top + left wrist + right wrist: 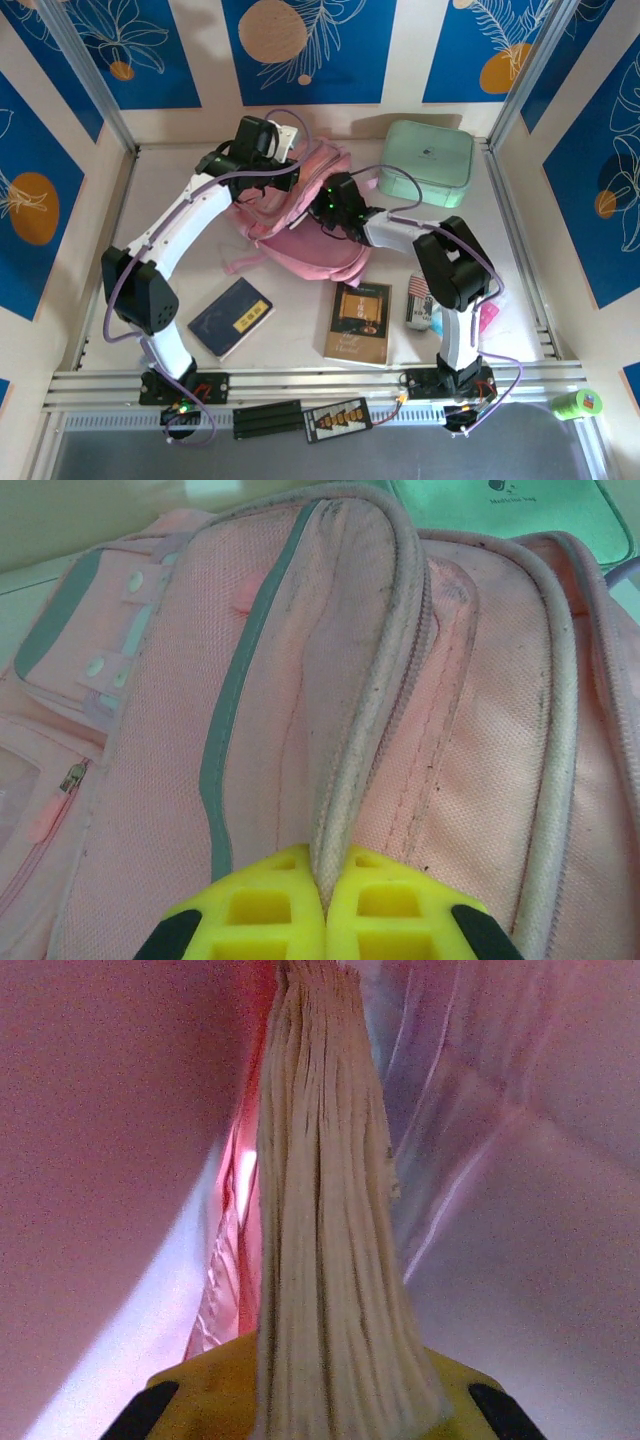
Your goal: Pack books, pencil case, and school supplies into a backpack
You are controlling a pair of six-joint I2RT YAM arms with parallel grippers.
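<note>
The soft light-pink fabric backpack lies mid-table, toward the back. Limp and light, it will likely sag shut, so its stiffer corded rim is the sensible hold. The left gripper is pinched tight on that rim. Inside the smooth pink lining, the right gripper clamps a thin book by its cream page edges; light but bendy, it could slip. A navy blue book and a brown and tan book lie flat on the pale table in front. A mint-green rounded box sits near the backpack.

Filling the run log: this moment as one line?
left tool: shut on backpack edge | right tool: shut on book inside backpack | table: blue book, brown book
</note>
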